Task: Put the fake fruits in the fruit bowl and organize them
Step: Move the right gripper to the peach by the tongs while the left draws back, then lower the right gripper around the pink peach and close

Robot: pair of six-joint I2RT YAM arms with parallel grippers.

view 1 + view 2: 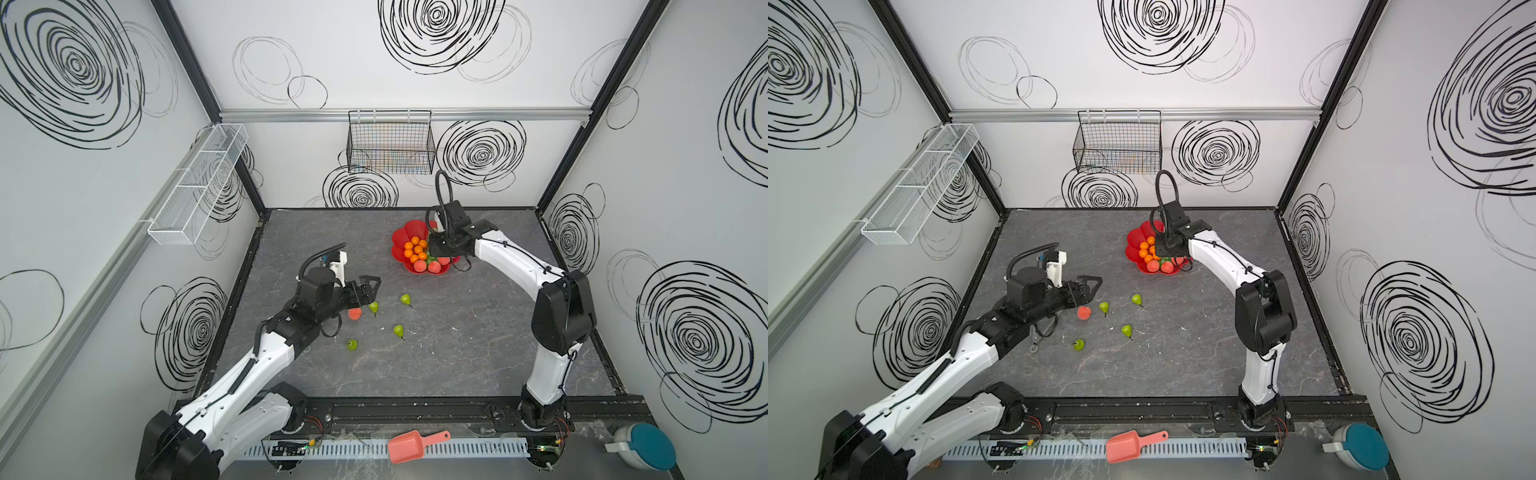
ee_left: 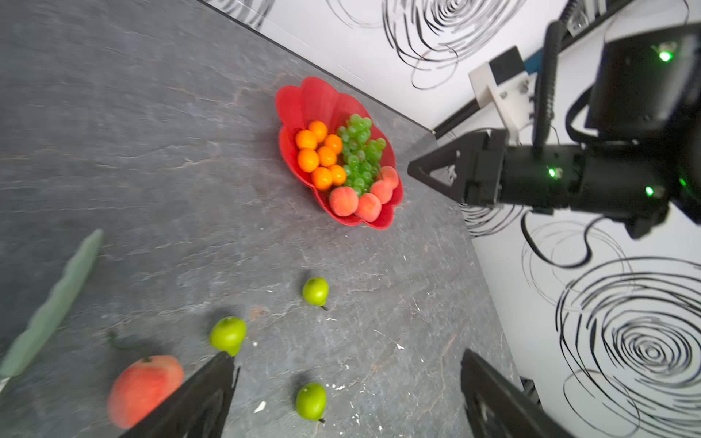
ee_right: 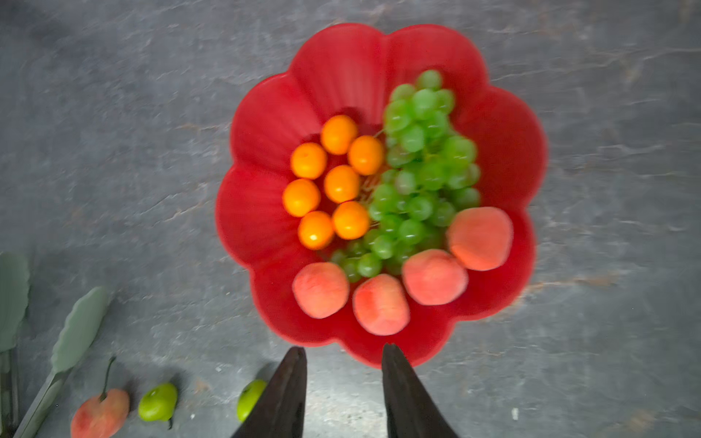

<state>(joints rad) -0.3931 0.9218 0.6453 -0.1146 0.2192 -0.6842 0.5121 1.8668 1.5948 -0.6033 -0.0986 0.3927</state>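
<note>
The red flower-shaped fruit bowl (image 1: 405,235) (image 3: 341,64) holds several oranges (image 3: 333,182), a bunch of green grapes (image 3: 421,170) and several peaches (image 3: 379,303). On the table, one peach (image 1: 354,314) (image 2: 144,386) and several green pears (image 1: 405,299) (image 2: 315,291) lie loose. My right gripper (image 3: 344,349) (image 2: 411,170) hangs above the bowl's near rim, open and empty. My left gripper (image 1: 376,290) (image 2: 347,358) hovers over the loose fruit, open wide. In the left wrist view two pears show on the table between its fingers, untouched.
Pale green-tipped tongs (image 3: 79,330) (image 1: 1037,344) lie beside the loose peach, partly under the left arm. A black wire basket (image 1: 390,143) and a white mesh rack (image 1: 199,183) hang on the walls. A salmon-pink scoop (image 1: 409,445) and a teal-lidded container (image 1: 642,451) sit beyond the front rail.
</note>
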